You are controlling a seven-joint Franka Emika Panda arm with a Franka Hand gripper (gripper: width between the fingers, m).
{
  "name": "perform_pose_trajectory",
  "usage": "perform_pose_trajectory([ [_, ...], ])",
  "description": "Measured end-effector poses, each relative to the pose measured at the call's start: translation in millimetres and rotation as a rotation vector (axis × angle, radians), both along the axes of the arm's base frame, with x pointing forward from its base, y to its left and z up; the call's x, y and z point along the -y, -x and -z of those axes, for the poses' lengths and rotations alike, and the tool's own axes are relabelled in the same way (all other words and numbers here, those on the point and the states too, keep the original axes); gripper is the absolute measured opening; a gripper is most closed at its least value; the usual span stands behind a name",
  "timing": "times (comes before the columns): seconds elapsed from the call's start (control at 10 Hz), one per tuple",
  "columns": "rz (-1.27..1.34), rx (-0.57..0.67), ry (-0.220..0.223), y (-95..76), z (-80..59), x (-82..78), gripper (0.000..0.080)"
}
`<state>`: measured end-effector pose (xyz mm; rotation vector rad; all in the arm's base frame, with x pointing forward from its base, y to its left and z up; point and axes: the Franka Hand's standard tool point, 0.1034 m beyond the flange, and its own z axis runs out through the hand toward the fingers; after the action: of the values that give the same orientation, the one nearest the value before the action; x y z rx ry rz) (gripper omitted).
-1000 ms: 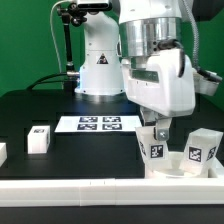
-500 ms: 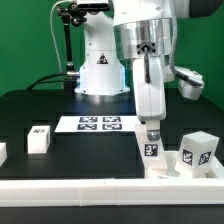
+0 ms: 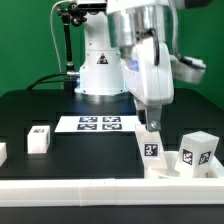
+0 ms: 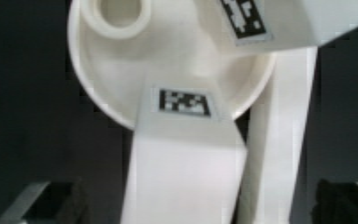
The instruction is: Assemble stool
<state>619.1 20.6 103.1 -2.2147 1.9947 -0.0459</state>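
Lower right, the seat (image 3: 172,169) holds one leg (image 3: 151,149) and a second leg (image 3: 197,151) upright; the fingers (image 4: 34,203) are spread wide, empty.

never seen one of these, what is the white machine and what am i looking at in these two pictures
The white machine is a robot arm with a two-finger hand at its end. It is putting a small stool together. One picture comes from a camera standing off the arm. The other comes from a camera on the arm's wrist, looking out past the fingers. On the black table lies the round white seat with a leg standing on it, a second leg close by, and a spare leg further off. The flat sheet of square patterns is the marker board, part of the rig, not the stool. The hand is open at the top of the first leg and holds nothing.
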Motion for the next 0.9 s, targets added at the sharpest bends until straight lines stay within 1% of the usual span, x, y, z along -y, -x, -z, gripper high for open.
perform_pose_trajectory([
  [0.1,-0.071,0.011,0.015,0.8,-4.8,15.7,0.0644],
  [0.2,-0.081,0.014,0.026,2.1,-6.2,29.9,0.0649],
  [0.3,-0.083,0.010,0.024,2.7,-3.8,22.6,0.0648],
  [0.4,-0.092,0.010,0.025,2.8,-3.6,20.1,0.0648],
  [0.7,-0.097,0.009,0.026,3.0,-3.4,20.5,0.0648],
  [0.8,-0.193,-0.006,0.036,8.0,-0.3,21.3,0.0648],
  [0.9,-0.325,0.016,0.076,17.7,9.2,35.9,0.0648],
])
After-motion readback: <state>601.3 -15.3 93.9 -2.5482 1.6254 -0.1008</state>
